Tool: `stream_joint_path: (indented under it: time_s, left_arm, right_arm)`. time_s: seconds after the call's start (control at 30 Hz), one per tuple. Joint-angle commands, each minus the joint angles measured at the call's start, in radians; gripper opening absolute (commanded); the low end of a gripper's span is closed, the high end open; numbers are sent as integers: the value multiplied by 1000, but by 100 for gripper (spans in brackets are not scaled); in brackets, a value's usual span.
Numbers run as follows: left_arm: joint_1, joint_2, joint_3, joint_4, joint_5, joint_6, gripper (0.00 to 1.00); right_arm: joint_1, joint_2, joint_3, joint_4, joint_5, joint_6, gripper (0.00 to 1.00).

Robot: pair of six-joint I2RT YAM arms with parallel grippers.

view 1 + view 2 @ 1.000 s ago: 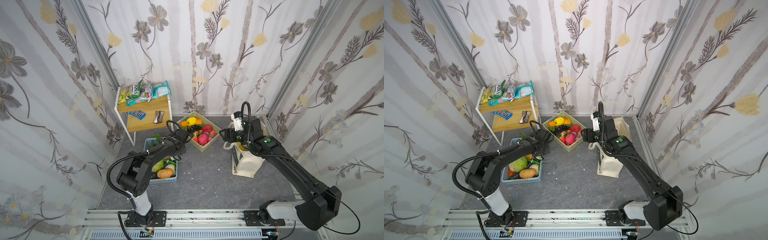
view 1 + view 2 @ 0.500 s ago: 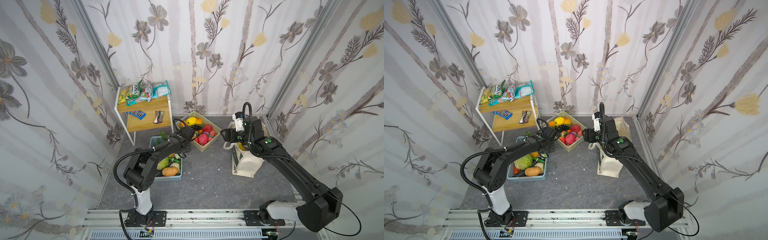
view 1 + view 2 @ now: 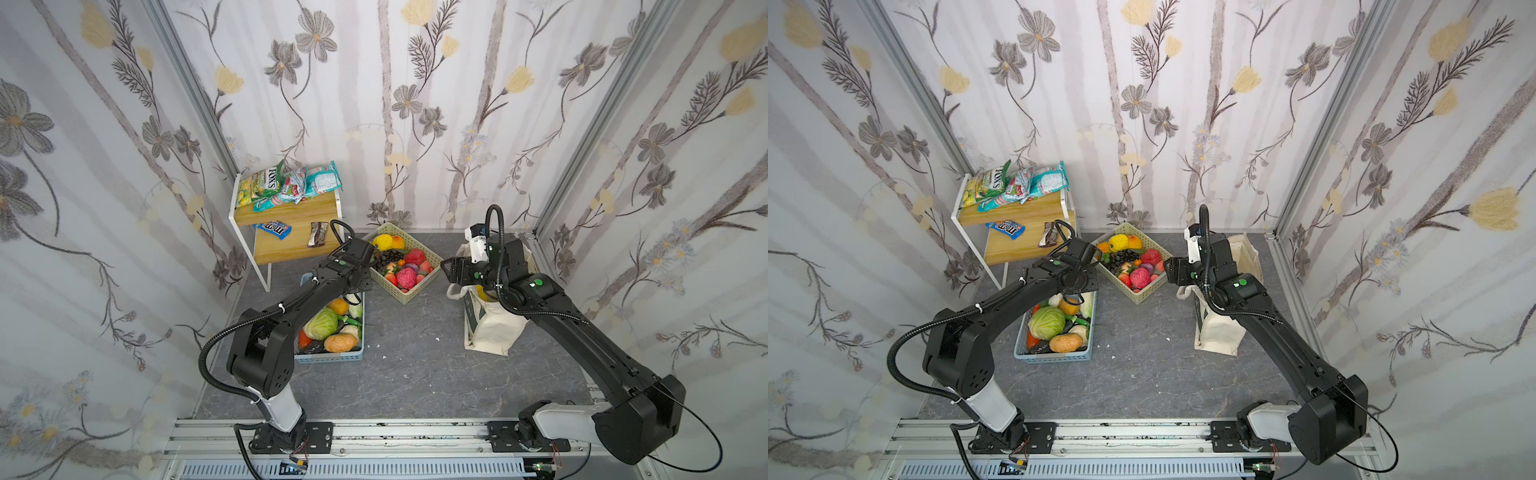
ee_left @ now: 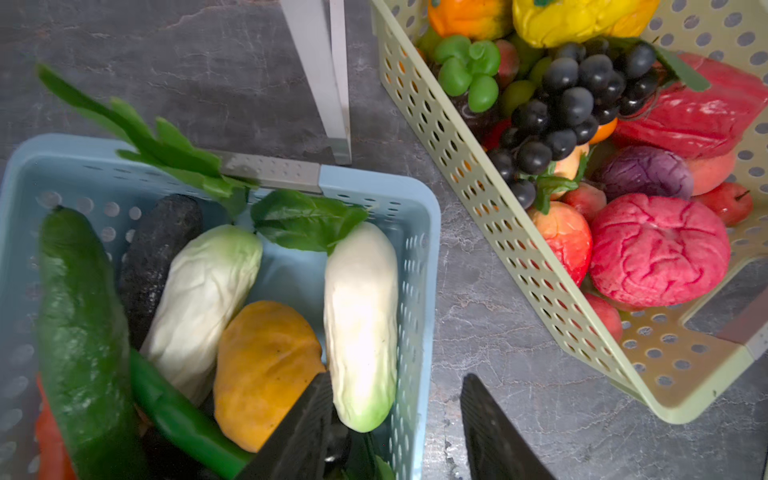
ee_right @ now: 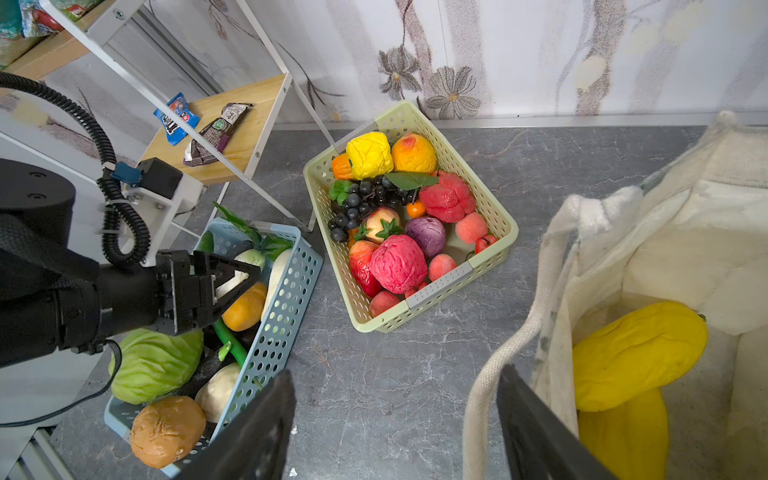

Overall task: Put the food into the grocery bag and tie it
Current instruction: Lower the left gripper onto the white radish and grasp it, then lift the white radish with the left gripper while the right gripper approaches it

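Jaws of the left gripper point(image 4: 398, 376) stand apart, empty, above the blue basket rim point(image 4: 430, 249). Its likely target, a vegetable in that basket, lies below: descend. Right gripper point(image 5: 395, 372) gapes empty beside the canvas tote point(image 5: 673, 232).

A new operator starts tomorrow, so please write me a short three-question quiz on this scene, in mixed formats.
1. True or false: the grocery bag already holds yellow fruit.
2. The left tool hovers above the rim of: A) the light blue basket; B) the bag; C) the shelf.
3. Name it: which tool has the bag's strap beside it?
Key: 1 true; 2 A; 3 the right tool.
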Motion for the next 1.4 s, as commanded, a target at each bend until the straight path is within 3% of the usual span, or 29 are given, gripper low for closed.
stream_joint_path:
  time_s: [0.0, 0.13, 0.63, 1.37]
  left_arm:
    - [40, -11, -23, 17, 88, 74, 52]
    - [75, 26, -34, 49, 159, 122, 52]
    - [90, 168, -5, 64, 115, 151, 57]
    - [101, 267, -16, 114, 114, 181, 63]
  right_arm:
    - [1, 3, -3, 46, -6, 11, 76]
    - [1, 6, 3, 49, -13, 12, 76]
    - [1, 4, 10, 39, -3, 13, 76]
    - [13, 43, 57, 23, -15, 31, 76]
